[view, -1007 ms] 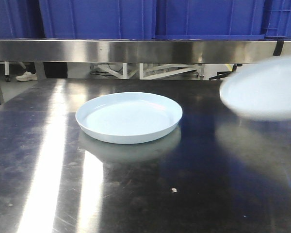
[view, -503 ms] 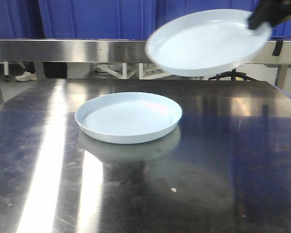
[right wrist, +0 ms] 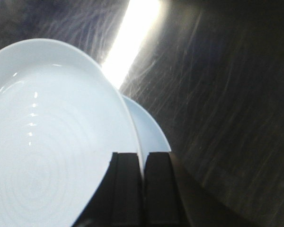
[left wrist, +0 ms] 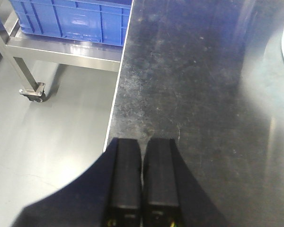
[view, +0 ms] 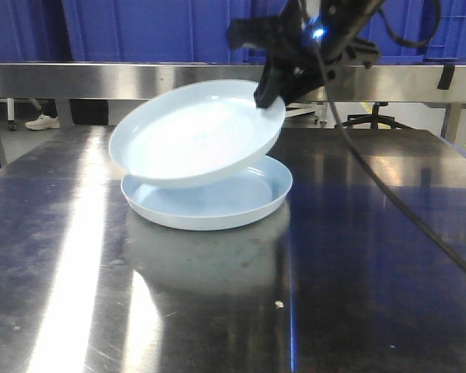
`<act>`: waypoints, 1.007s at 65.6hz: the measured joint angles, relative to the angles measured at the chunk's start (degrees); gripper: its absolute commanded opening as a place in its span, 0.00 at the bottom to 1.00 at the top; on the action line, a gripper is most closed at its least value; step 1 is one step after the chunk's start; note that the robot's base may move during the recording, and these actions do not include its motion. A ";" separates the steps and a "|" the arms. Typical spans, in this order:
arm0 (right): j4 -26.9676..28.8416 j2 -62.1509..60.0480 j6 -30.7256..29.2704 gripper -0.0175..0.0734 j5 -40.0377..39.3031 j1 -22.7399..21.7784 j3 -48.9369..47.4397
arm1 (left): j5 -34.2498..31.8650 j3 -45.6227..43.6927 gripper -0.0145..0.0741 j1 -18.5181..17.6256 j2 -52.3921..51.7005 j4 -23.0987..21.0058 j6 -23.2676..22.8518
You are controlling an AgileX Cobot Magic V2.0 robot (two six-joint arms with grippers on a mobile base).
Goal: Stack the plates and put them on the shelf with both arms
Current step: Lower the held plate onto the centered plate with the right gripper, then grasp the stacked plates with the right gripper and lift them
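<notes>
Right gripper [view: 270, 92] pinches rim of upper plate [view: 190, 132], tilted over lower plate [view: 245, 196]. Glossy, stiff, likely slippery and chippable; rim is best hold. Left gripper [left wrist: 143, 158] closed, empty.

The upper plate [view: 194, 132] has come left and down from high on the right, and now tilts directly over the lower plate [view: 245, 198]. The right gripper [view: 269, 97], barely in view before, now shows fully, pinching its right rim.

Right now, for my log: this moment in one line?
right gripper shut on upper plate; tilted over lower plate; left gripper shut
</notes>
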 measured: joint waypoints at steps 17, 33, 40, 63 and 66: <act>0.00 2.36 0.00 0.64 2.88 0.09 -0.05 | 0.00 0.00 0.28 0.00 0.00 0.00 0.00; 0.00 5.13 0.00 0.70 5.22 0.09 -0.14 | 0.00 0.00 0.28 0.00 0.00 0.00 0.00; 0.00 6.08 0.00 0.70 5.61 0.09 -0.27 | 0.00 0.00 0.28 0.00 0.00 0.00 0.00; 0.00 8.14 0.00 0.23 4.91 0.09 -0.53 | 0.00 0.00 0.28 0.00 0.00 0.00 0.00; 0.14 8.14 0.12 0.27 4.28 0.09 -0.69 | 0.00 0.00 0.28 0.00 0.00 0.00 0.00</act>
